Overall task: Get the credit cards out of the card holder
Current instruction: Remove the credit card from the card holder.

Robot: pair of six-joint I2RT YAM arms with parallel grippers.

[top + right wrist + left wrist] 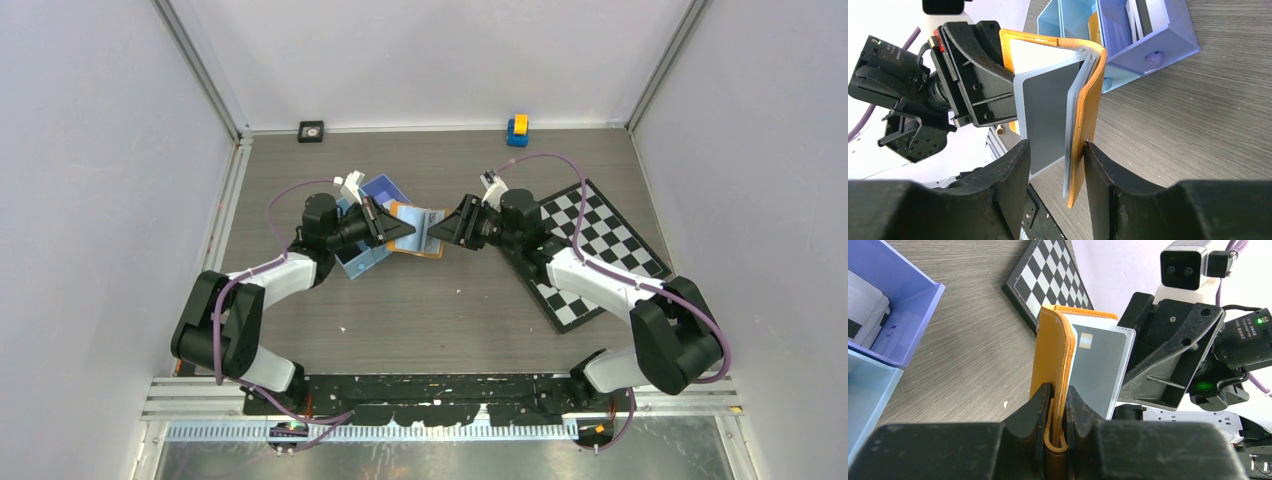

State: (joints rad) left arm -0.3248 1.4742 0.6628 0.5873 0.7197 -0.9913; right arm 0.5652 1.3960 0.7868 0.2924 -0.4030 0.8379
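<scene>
- card holder [420,232] up off the tabletop [440,310], half open, long side running left to right
- left claw [1058,400] pinches its orange cover; right claw [1055,155] spread around a grey card [1045,120]; arms face each other

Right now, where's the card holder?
Top view, table centre: the card holder is pinched by the left gripper, standing open between the blue tray on its left and the checkerboard on its right.
</scene>
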